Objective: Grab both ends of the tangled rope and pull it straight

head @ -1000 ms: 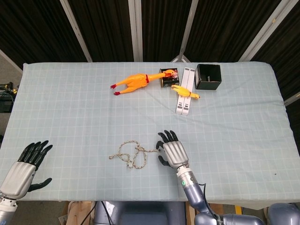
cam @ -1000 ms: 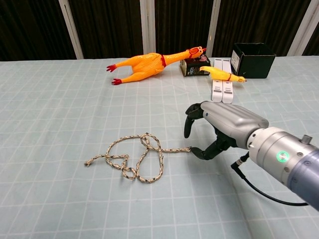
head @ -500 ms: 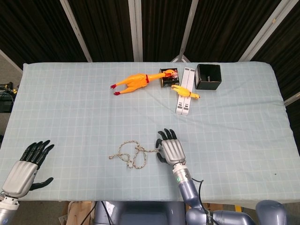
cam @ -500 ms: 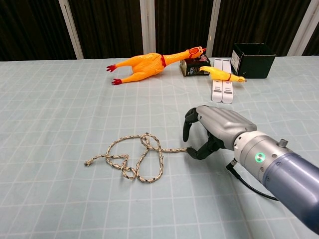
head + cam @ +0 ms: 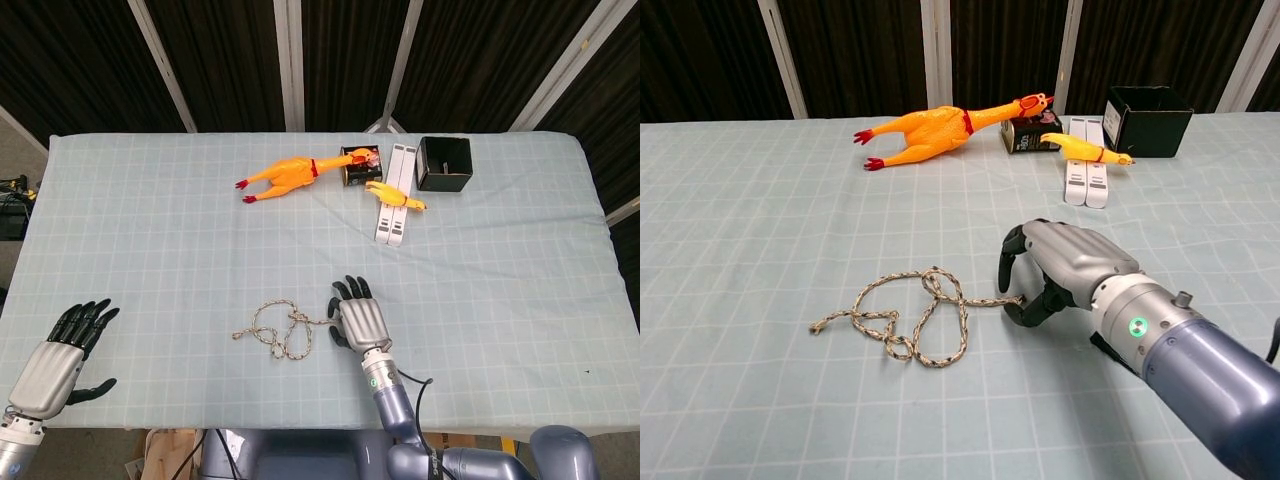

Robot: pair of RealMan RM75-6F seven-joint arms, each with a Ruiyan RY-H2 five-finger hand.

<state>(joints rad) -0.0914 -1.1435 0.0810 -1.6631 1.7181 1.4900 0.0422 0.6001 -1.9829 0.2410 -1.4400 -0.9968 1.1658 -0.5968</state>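
Two hands in view | rope [image 5: 277, 329] lies tangled at lower middle of the surface [image 5: 150, 220] | right hand [image 5: 358, 319] curls over the rope's right end, grip unclear | left hand [image 5: 58, 358] at lower left, released, fingers spread, well apart from the rope

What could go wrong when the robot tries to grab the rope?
The right hand has its fingers curled over the rope end, but a firm hold isn't visible, so it might slip. The left hand is far from the other end. The loops might tighten into a knot.
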